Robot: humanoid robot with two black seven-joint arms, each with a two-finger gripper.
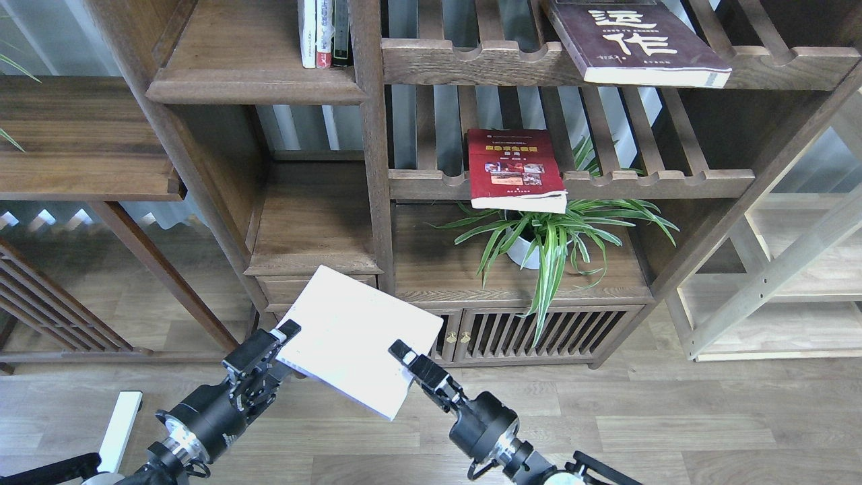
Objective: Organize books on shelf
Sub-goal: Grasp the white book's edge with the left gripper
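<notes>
The pale lavender-white book (350,337) hangs tilted in the air in front of the bookcase's small drawer. My left gripper (279,340) is wide open against its left corner. My right gripper (402,353) is shut on its right edge. The large maroon book (633,40) with white characters lies on the top slatted rack, overhanging the front rail. The red book (515,168) with the yellow band lies on the slatted rack below it. The shelf (256,86), a solid dark board, is at the upper left, well above the held book.
Thin white, red and dark volumes (323,34) stand at the shelf's right end. A second solid board (313,259) sits just above the drawer (283,289). A potted spider plant (545,236) stands under the red book. Pale shelving (774,283) is at the right, a dark side table (81,135) at the left.
</notes>
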